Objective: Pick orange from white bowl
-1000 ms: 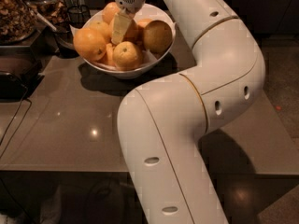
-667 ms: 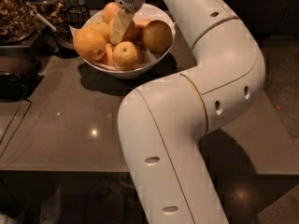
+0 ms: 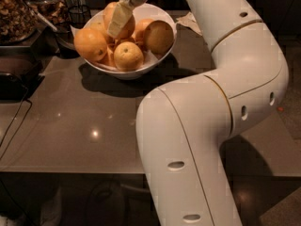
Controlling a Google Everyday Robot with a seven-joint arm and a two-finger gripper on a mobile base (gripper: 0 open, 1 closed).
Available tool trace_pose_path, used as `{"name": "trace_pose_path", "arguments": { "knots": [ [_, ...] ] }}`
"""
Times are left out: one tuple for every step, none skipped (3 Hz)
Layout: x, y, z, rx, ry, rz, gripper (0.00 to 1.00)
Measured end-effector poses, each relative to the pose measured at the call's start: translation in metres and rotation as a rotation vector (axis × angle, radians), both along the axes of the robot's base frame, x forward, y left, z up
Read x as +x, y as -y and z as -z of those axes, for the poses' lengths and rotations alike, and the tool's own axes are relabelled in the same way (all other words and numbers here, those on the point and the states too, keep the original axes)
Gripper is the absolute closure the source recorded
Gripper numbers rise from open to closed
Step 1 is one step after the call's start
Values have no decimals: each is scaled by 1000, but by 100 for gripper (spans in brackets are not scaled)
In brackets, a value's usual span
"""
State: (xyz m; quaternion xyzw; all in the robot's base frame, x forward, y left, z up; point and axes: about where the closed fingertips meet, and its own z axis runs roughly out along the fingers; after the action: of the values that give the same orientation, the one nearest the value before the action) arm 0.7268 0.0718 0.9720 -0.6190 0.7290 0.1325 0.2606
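The white bowl (image 3: 126,72) stands at the back of the brown counter and holds several oranges, among them one at the left (image 3: 90,44), one at the front (image 3: 128,55) and one at the right (image 3: 159,36). My gripper (image 3: 121,19) reaches down into the bowl from the top edge. One pale finger (image 3: 117,21) lies across the front of the top orange (image 3: 129,27), which sits higher than the others. The other finger is hidden behind that orange. The gripper is shut on it.
My white arm (image 3: 207,126) fills the right and front of the view. Jars of nuts (image 3: 14,13) and a dark glass holder (image 3: 77,15) stand at the back left. A dark appliance (image 3: 11,79) and a cable (image 3: 14,126) are at the left edge. A crumpled paper (image 3: 190,21) lies right of the bowl.
The gripper and the orange between its fingers have risen slightly within the bowl. The other oranges and the bowl have not moved.
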Motion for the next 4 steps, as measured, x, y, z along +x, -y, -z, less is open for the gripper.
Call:
{"name": "trace_pose_path", "arguments": {
  "knots": [
    [-1,-4,-2,-2,6,-6,100],
    [-12,4,-13,31,-8,15,100],
    [-43,27,-15,84,-18,44,100],
    [-44,24,-6,67,-34,45,100]
  ]
}}
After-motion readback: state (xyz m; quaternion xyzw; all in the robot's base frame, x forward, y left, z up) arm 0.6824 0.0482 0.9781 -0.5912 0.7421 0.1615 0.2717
